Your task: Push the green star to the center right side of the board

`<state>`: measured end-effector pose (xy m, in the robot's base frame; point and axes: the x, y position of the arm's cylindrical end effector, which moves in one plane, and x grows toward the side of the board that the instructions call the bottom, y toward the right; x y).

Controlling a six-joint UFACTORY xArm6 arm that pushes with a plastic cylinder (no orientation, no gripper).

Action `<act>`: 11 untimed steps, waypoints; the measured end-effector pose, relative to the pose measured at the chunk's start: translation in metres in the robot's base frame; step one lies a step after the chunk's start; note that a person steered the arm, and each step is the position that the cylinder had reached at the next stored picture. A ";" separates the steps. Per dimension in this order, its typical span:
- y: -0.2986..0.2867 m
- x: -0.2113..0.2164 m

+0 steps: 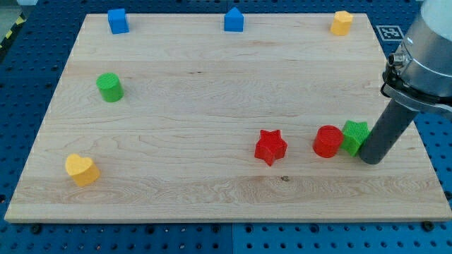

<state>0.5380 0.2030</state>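
The green star [354, 135] lies at the lower right of the wooden board [212, 85], touching a red cylinder [328, 141] on its left. My tip [372, 159] stands right against the star's lower right side, between it and the board's right edge. The dark rod rises up and to the view's right from there.
A red star [270, 147] lies left of the red cylinder. A green cylinder [109, 87] and a yellow heart [82, 169] are at the left. A blue cube [118, 21], a blue house-shaped block [234, 20] and a yellow block [342, 22] line the top edge.
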 end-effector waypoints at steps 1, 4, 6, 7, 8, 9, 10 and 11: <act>-0.019 -0.001; -0.027 -0.070; -0.068 -0.080; -0.066 -0.088; -0.041 -0.091; -0.007 -0.087; 0.014 -0.088; 0.016 -0.092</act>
<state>0.4464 0.2185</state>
